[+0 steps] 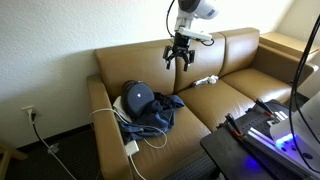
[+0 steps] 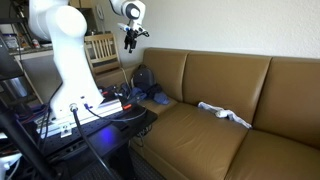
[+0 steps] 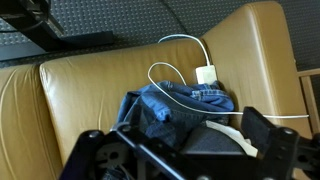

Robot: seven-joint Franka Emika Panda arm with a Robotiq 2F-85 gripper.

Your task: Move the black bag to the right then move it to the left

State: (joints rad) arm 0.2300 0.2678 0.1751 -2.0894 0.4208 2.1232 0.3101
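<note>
The black bag point(image 1: 138, 97) point(image 2: 142, 77) sits on the end cushion of the tan sofa, leaning against the backrest by the armrest. My gripper point(image 1: 180, 56) point(image 2: 131, 40) hangs open in the air well above the sofa, apart from the bag, holding nothing. In the wrist view the gripper point(image 3: 176, 142) comes in from the bottom with its fingers point(image 3: 260, 128) spread wide. A dark rounded shape point(image 3: 212, 140) low between them looks like the bag, partly hidden by the gripper's frame.
A dark blue garment point(image 1: 162, 113) point(image 3: 178, 100) lies crumpled in front of the bag. A white cable point(image 1: 122, 124) point(image 3: 172, 68) with a charger point(image 1: 132, 147) point(image 3: 207, 74) loops around it. A white cloth point(image 1: 205, 80) point(image 2: 226, 114) lies on the middle cushion. A black stand point(image 1: 255, 130) is in front of the sofa.
</note>
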